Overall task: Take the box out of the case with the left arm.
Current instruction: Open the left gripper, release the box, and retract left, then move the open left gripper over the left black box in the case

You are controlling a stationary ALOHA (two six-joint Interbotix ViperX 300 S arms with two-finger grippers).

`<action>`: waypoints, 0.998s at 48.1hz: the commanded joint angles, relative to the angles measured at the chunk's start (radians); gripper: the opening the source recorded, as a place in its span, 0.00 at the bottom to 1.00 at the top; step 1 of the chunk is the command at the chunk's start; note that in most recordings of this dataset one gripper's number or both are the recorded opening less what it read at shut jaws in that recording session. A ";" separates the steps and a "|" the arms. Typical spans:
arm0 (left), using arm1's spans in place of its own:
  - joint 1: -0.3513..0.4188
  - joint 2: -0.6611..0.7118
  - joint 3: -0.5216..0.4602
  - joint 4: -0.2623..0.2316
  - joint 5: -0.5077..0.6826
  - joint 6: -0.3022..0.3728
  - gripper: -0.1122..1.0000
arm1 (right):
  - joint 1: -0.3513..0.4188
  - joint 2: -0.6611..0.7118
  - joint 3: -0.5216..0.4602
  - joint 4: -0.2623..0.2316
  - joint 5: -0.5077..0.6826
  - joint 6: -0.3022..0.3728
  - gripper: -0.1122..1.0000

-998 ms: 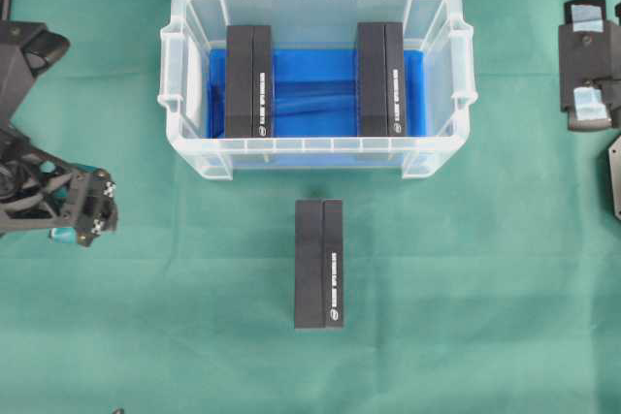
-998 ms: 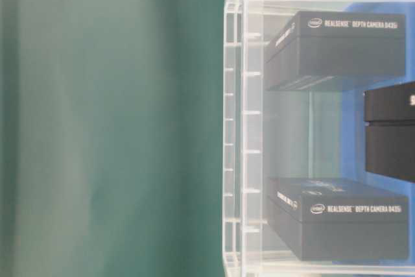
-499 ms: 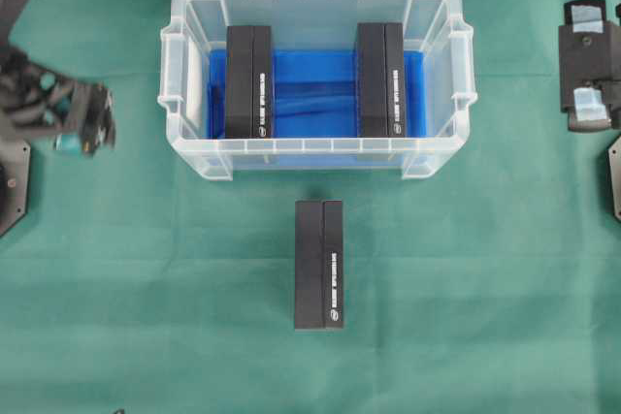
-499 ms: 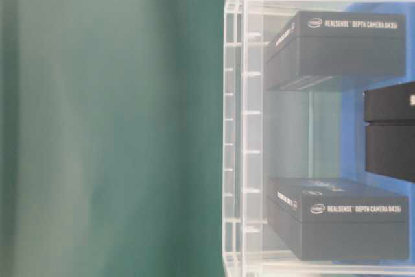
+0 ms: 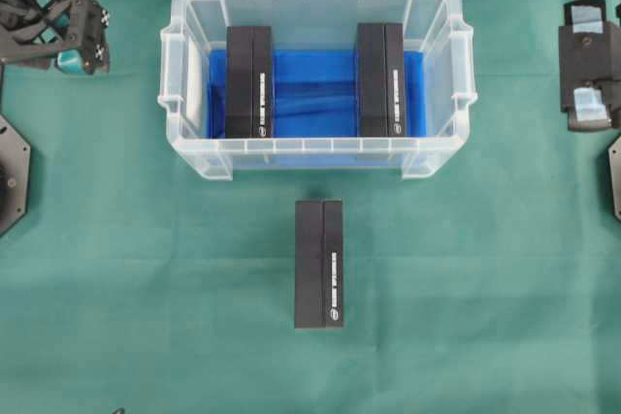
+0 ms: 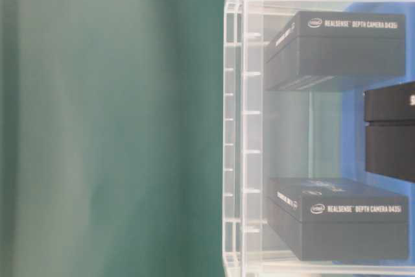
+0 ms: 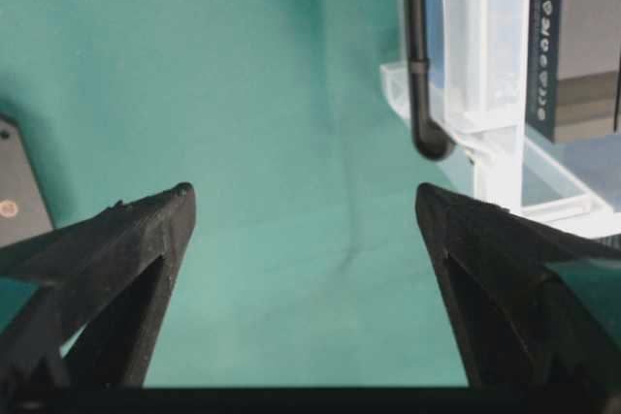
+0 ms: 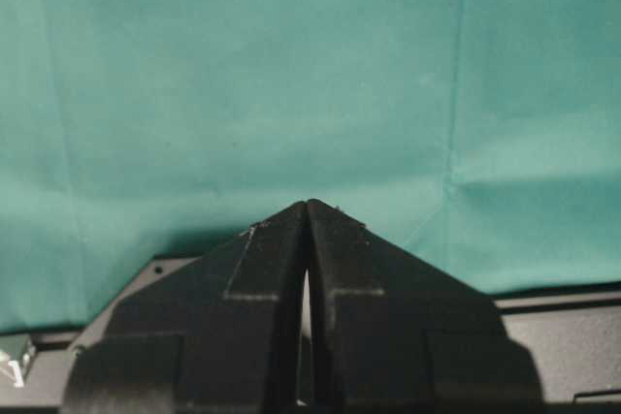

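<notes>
Left gripper (image 5: pixel 73 46) swung up beside the case (image 5: pixel 194 157), fingers spread, empty.
Case holds two boxes (image 5: pixel 248 81) (image 5: pixel 380 79); third box (image 5: pixel 319 264) outside; right gripper (image 8: pixel 308 208) pressed together.

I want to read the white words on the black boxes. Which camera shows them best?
The table-level view: the box lettering is big enough to read. Overhead, the boxes' print is tiny. The left wrist view catches only a strip; the right wrist view shows none.

green cloth (image 5: pixel 146 317), faintly creased, evenly lit
</notes>
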 commanded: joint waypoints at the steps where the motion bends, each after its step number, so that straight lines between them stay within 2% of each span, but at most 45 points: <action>1: 0.005 0.002 -0.025 -0.002 -0.002 0.003 0.98 | 0.000 -0.005 -0.009 -0.003 -0.002 0.000 0.10; 27: -0.008 0.034 -0.049 -0.018 -0.015 -0.018 0.98 | 0.000 -0.005 -0.009 -0.002 -0.002 0.000 0.10; 31: -0.028 0.081 -0.089 -0.018 -0.017 -0.028 0.98 | 0.000 -0.005 -0.009 -0.002 -0.002 0.000 0.10; 48: -0.089 0.356 -0.368 -0.017 -0.009 -0.032 0.98 | 0.000 -0.005 -0.006 -0.003 -0.002 0.000 0.10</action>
